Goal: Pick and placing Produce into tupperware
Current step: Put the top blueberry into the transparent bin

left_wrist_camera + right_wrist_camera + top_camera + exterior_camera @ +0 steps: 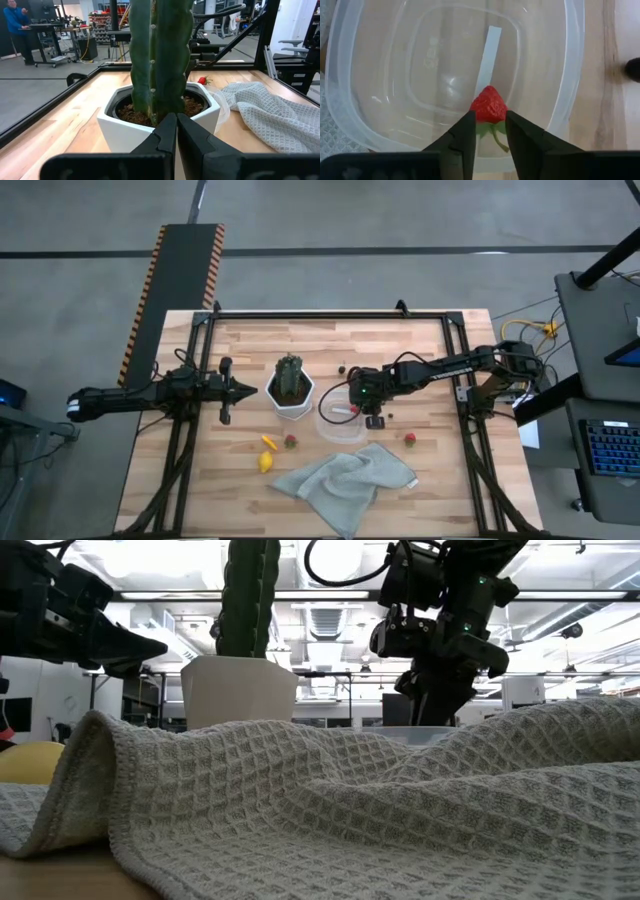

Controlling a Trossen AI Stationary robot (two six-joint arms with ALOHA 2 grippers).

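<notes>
The clear tupperware tub stands on the table beside the white pot of the green cactus. My right gripper hangs over the tub's inside, opening around a red strawberry. More produce lies on the table: a strawberry, two yellow pieces, another strawberry and dark berries. My left gripper is shut and holds nothing, level, just left of the cactus pot. My right gripper has the strawberry between its two fingers at the leafy stem end. The fingers come from above, slanting down from the table's right. The red pointed end sticks out past the fingertips over the tub's floor.
A grey waffle cloth lies crumpled at the near edge, close to the tub and filling the front of the low view. A dark berry sits just right of the tub. A black frame rims the table.
</notes>
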